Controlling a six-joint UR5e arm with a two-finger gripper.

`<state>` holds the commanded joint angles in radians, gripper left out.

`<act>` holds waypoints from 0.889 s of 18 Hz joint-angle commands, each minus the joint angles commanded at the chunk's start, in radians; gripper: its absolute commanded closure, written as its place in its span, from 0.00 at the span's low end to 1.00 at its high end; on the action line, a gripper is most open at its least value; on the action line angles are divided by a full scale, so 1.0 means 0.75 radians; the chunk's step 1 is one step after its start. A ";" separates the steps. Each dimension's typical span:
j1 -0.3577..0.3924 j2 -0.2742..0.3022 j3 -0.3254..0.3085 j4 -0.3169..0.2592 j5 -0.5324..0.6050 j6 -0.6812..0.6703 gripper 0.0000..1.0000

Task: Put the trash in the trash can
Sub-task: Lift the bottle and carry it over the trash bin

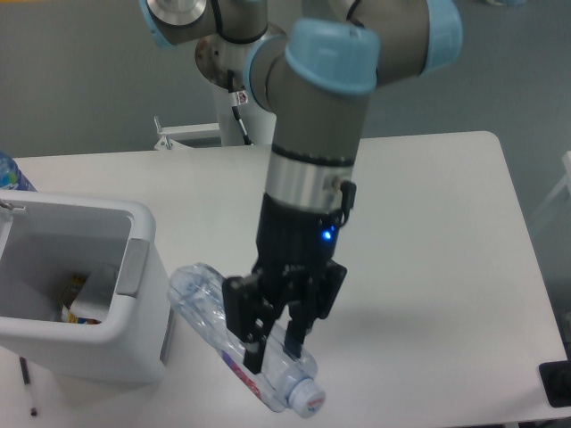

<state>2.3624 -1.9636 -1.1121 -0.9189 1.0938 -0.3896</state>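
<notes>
A crushed clear plastic bottle (214, 316) hangs in the air above the table's front, tilted with its capped end (303, 399) low at the right. My gripper (272, 343) is shut on the bottle near its neck end. The bottle's upper end is close to the right wall of the white trash can (134, 267) at the left. Inside the can lie a white piece (92, 303) and a bit of orange-yellow packet (71, 290); the crumpled wrapper cannot be told apart there.
The arm's base column (241, 80) stands at the table's back. A blue bottle top (11, 174) peeks in at the left edge. A dark object (558, 383) sits at the front right corner, and a thin dark stick (27, 383) lies in front of the can.
</notes>
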 joint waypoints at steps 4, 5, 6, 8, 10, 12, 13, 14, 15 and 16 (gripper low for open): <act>-0.033 0.019 -0.008 0.000 -0.027 -0.002 0.45; -0.057 0.019 -0.012 0.000 -0.027 0.000 0.45; -0.080 0.019 -0.016 0.002 -0.027 0.002 0.45; -0.125 0.016 -0.018 0.002 -0.025 0.004 0.45; -0.172 0.016 -0.037 0.004 -0.025 0.006 0.45; -0.219 0.025 -0.084 0.030 -0.021 0.041 0.45; -0.237 0.025 -0.108 0.049 -0.021 0.053 0.45; -0.251 0.023 -0.125 0.063 -0.019 0.061 0.45; -0.262 0.017 -0.133 0.069 -0.014 0.063 0.45; -0.264 0.012 -0.135 0.070 -0.008 0.063 0.45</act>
<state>2.1645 -1.9543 -1.2134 -0.8667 1.0875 -0.3421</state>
